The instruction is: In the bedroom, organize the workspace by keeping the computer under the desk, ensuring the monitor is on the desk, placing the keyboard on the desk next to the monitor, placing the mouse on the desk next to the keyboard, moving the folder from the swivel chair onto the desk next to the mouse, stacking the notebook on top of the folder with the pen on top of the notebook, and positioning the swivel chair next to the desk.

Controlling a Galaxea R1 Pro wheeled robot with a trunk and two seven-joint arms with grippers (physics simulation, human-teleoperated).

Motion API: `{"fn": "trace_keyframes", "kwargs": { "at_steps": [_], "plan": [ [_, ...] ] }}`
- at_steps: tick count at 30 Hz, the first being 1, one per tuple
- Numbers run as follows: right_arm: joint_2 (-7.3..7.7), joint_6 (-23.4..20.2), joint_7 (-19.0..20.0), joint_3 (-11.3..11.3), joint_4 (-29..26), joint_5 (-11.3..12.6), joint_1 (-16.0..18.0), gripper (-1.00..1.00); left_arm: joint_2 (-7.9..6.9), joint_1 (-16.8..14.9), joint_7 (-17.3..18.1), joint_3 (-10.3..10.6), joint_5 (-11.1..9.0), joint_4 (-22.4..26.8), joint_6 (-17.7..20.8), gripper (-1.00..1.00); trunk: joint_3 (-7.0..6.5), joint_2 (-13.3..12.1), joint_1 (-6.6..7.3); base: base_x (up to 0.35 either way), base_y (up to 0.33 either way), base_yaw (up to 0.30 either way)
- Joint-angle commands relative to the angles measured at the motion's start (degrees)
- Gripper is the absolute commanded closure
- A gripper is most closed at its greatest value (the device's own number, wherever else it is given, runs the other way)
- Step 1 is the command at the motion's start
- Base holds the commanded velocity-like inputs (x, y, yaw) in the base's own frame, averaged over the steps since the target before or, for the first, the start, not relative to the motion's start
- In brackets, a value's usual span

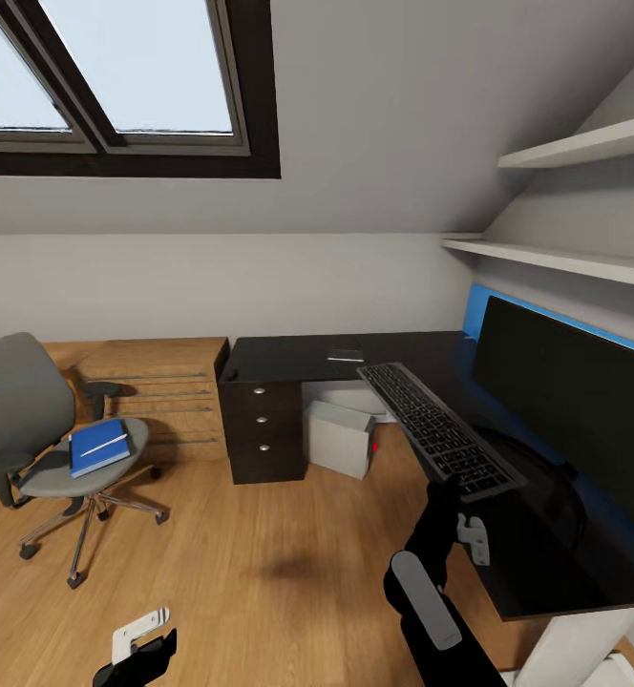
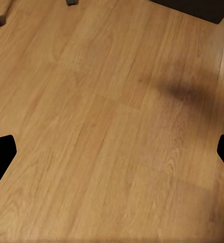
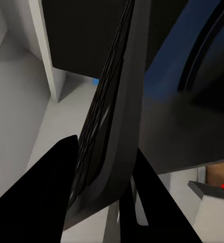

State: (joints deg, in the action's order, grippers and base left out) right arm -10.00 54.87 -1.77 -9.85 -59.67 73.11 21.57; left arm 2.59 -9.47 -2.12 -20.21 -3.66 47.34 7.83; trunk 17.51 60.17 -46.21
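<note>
My right gripper (image 1: pixel 454 493) is shut on the near end of the slim grey keyboard (image 1: pixel 433 426), holding it tilted just above the black desk (image 1: pixel 288 355) in front of the wide black monitor (image 1: pixel 565 391). In the right wrist view the keyboard (image 3: pixel 117 116) is clamped edge-on between the black fingers (image 3: pixel 46 197). The light-grey computer (image 1: pixel 340 437) stands under the desk. The grey swivel chair (image 1: pixel 16 405) is at the left, apart from the desk, with a blue folder or notebook (image 1: pixel 97 448) and the pale pen (image 1: pixel 104 444) on its seat. My left gripper (image 1: pixel 137 658) hangs open over the floor (image 2: pixel 112 126).
A light wooden dresser (image 1: pixel 155 382) stands against the wall between chair and desk. A small flat dark item (image 1: pixel 346 357) lies on the desk's far part. White shelves (image 1: pixel 584 145) jut out above the monitor. Wooden floor (image 1: pixel 260 553) lies between chair and desk.
</note>
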Motion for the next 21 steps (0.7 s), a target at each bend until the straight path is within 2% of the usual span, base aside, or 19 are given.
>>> {"fn": "trace_keyframes", "kwargs": {
  "at_steps": [1,5,10,12,14,17,21],
  "plan": [
    [0.00,0.70,-0.24,-0.07,0.04,-0.08,0.05,1.00,0.04,-0.02,-0.09,-0.09,-0.39,0.12,0.35,-1.00,0.07,0.05,0.00,0.000,0.000,0.000],
    [0.00,5.07,-0.44,-0.01,1.03,-0.14,0.05,1.00,-0.04,-0.02,-0.13,-0.09,-0.46,0.12,0.41,-1.00,0.07,0.05,0.00,0.000,0.000,0.000],
    [0.00,5.13,-0.30,0.29,1.15,-0.39,0.05,1.00,-0.22,-0.02,-0.21,-0.17,-0.55,0.12,0.43,-1.00,0.07,0.05,0.00,0.000,0.000,0.000],
    [1.07,5.13,-0.27,0.34,1.17,-0.28,0.05,1.00,-0.38,-0.02,-0.13,-0.33,-0.56,-0.20,0.40,-1.00,0.07,0.05,0.00,0.000,0.000,0.000],
    [1.53,5.13,-0.26,0.30,1.18,-0.29,0.05,1.00,-0.65,-0.02,-0.06,-0.42,-0.59,-1.20,0.37,-1.00,0.07,0.05,0.00,0.000,0.000,0.000],
    [1.93,5.13,0.04,0.05,1.32,-0.38,0.05,1.00,-1.67,-0.02,-0.03,-0.47,-0.62,-3.48,0.35,-1.00,0.07,0.05,0.00,0.000,0.000,0.000],
    [2.05,5.13,0.15,0.07,1.24,-0.39,0.05,1.00,-1.94,-0.02,-0.18,-0.45,-0.59,-4.53,0.33,-1.00,0.07,0.05,0.00,0.000,0.000,0.000]
  ]
}}
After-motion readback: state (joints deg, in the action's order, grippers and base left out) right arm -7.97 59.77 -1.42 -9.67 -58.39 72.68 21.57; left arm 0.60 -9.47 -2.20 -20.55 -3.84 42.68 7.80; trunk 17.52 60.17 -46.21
